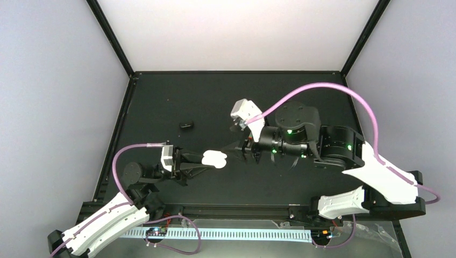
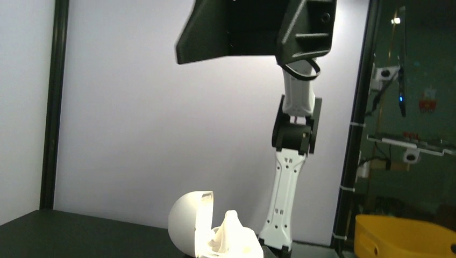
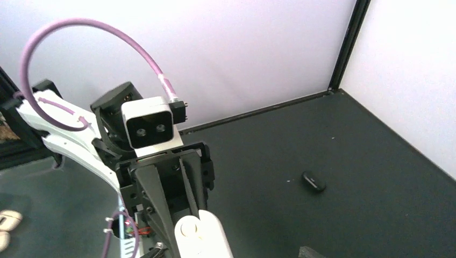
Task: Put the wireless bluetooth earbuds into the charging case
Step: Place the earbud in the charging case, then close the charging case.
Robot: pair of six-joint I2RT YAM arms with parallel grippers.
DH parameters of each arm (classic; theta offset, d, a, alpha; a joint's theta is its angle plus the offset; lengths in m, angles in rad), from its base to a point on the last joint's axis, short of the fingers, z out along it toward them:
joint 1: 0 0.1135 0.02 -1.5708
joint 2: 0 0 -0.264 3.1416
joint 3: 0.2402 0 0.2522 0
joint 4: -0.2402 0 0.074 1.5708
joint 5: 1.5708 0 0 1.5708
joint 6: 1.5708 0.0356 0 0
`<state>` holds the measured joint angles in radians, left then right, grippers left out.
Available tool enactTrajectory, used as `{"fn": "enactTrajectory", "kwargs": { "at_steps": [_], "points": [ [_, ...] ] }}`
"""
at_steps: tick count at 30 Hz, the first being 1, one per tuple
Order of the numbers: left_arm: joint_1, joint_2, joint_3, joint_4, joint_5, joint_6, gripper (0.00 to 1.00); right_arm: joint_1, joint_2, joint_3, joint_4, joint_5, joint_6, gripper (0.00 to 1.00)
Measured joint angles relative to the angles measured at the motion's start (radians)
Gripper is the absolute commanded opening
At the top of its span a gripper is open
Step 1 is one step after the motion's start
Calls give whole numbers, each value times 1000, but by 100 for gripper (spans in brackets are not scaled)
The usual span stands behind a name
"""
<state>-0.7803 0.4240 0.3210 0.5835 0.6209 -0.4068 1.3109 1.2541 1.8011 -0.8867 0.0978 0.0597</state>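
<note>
My left gripper (image 1: 206, 161) is shut on the white charging case (image 1: 215, 158) and holds it above the table's middle. In the left wrist view the case (image 2: 234, 243) stands open with its lid (image 2: 185, 226) raised, and a white pointed piece rises from its base; I cannot tell whether it is an earbud. One black earbud (image 1: 186, 126) lies alone on the black table (image 1: 301, 97), also seen in the right wrist view (image 3: 313, 181). My right gripper (image 1: 243, 149) hovers just right of the case, open and pointing at it. Both of its fingertips (image 3: 310, 251) show in its own view.
The left arm's black fingers (image 3: 158, 199) and white wrist camera (image 3: 152, 123) face the right wrist camera. Two small pale rounded things (image 3: 7, 220) lie at that view's left edge, off the table. A yellow bin (image 2: 403, 236) stands outside the enclosure. White walls close the back and sides.
</note>
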Motion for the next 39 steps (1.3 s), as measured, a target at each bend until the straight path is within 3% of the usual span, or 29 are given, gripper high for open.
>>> {"fn": "enactTrajectory", "kwargs": {
  "at_steps": [8,17,27,39],
  "points": [
    [0,28,-5,82,-61,-149,1,-77,-25,-10,0,-190,70,62],
    [0,25,-7,122,-60,-178,2,-78,-26,-76,-1,-164,74,61],
    [0,-19,-15,124,39,-98,2,-117,-67,-243,83,-82,70,60],
    [0,-8,19,45,133,37,2,-122,-75,-310,159,-202,69,61]
  ]
}}
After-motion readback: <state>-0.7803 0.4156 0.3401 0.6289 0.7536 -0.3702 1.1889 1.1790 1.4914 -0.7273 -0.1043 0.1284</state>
